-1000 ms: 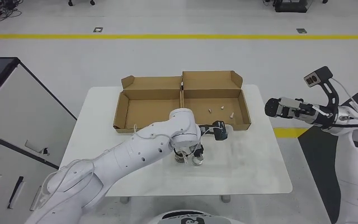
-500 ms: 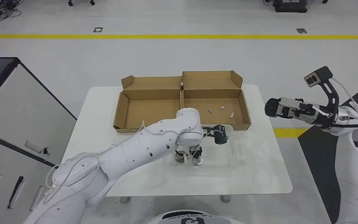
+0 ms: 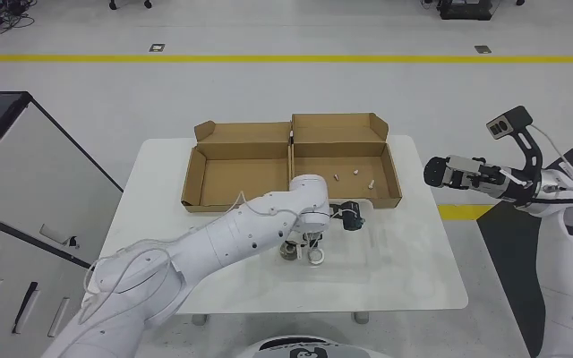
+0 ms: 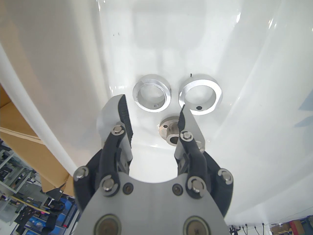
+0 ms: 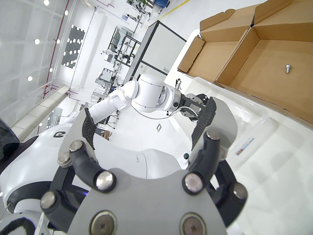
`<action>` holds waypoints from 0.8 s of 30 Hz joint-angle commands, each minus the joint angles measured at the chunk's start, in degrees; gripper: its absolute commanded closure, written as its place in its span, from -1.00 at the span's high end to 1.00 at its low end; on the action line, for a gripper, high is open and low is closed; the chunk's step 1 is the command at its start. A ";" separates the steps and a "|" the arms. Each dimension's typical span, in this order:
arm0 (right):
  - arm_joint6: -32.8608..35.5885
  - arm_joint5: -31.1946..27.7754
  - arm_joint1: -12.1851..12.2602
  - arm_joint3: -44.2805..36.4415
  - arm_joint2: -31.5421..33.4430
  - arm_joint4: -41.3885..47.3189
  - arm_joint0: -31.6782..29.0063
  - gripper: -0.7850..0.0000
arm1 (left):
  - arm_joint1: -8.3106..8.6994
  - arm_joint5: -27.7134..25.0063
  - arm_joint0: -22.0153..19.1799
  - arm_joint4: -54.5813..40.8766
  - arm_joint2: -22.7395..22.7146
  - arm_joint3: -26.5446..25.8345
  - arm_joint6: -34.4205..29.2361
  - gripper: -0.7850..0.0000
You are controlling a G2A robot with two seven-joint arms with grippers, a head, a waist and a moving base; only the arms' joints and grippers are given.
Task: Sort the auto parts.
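The left gripper (image 4: 151, 110) hangs low in the clear tray (image 4: 256, 50), its fingers spread and holding nothing. A flanged bushing (image 4: 168, 130) lies on the tray floor under the gap, partly hidden by one finger. Just past the fingertips sit an aluminium ring (image 4: 152, 96) and a second ring (image 4: 200, 93), side by side, a sliver apart. Bare floor runs on beyond them, and the tray walls curve up on both flanks. Farther out stand the left box (image 3: 237, 170) and the right box (image 3: 345, 161), which has small metal pieces (image 3: 355, 169) inside. The right gripper (image 5: 149, 113), also spread and holding nothing, hangs well apart, past the table (image 3: 403, 268) edge.
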 commanded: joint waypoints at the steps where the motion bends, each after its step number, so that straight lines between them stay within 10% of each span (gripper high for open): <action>1: 0.00 0.00 0.00 0.00 0.00 0.00 0.00 1.00 | -0.25 -0.05 0.04 0.51 0.16 0.47 0.51 -0.19; 24: 0.00 0.00 0.00 0.00 0.00 0.00 0.00 1.00 | -3.16 0.31 0.21 4.56 0.60 6.78 2.23 -0.39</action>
